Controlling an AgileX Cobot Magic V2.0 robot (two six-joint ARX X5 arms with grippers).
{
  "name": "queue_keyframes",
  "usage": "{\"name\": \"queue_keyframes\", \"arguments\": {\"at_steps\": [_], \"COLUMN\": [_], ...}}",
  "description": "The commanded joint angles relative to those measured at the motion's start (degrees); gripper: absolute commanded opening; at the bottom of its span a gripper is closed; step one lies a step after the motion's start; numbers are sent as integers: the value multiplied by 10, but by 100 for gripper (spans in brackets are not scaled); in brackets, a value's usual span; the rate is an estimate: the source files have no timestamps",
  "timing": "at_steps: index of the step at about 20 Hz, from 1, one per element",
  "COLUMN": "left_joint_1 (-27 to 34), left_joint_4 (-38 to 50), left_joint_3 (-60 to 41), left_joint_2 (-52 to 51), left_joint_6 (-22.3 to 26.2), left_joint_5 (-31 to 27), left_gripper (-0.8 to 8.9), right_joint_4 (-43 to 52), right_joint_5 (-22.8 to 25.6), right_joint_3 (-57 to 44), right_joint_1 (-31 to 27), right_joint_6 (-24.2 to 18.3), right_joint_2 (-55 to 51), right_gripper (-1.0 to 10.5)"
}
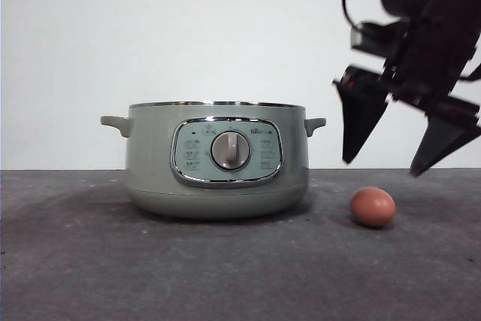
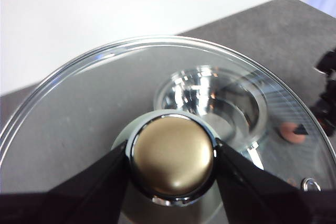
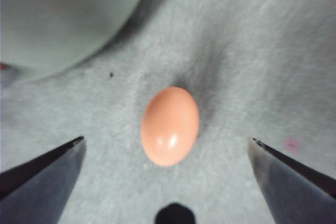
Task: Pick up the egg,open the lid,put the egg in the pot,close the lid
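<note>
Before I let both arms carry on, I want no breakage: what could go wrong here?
The right pincer hangs open above the egg, which lies loose on the table: an off-centre closing could roll it away or crack it. The left pincer holds the glass lid only by its knob; a slip could drop it.

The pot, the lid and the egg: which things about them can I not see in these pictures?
- Front view: the pot interior is hidden by its own wall; the lid is out of frame above.
- Front view: the panel markings are too small to read.
- Left wrist view: the left gripper fingers cover the sides of the lid knob.
- Right wrist view: the pot is blurred and cut by the edge; the egg underside is hidden. The right gripper is open.
</note>
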Motion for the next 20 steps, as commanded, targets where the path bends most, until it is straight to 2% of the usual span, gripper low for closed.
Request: {"name": "queue_keyframes", "arguments": {"at_steps": [1, 5, 9, 11, 14, 17, 20], "left_joint_1": [2, 2, 2, 2, 2, 2, 2], "left_joint_4": [22, 17, 9, 9, 9, 9, 9], "left_joint_3": [-49, -137, -160, -160, -160, -160, -160], "left_joint_2": [-49, -120, -154, -162, -164, -164, -164], "left_joint_6": [-21, -45, -59, -59, -62, -62, -62], "left_joint_5": [4, 4, 4, 4, 4, 4, 4], "left_gripper": [-8, -8, -8, -8, -8, -8, -8], "right_joint_4": [15, 35, 44, 45, 45, 44, 44], "right_joint_5": [6, 30, 42, 44, 44, 43, 43], "right_joint_3": [2, 2, 2, 2, 2, 1, 1], "right_joint_1": [8, 18, 18, 19, 19, 22, 26], "right_joint_6": [5, 23, 35, 37, 50, 50, 50], "right_joint_2": [29, 58, 77, 80, 80, 81, 81], "right_gripper": [626, 626, 606, 464, 425, 203, 184]}}
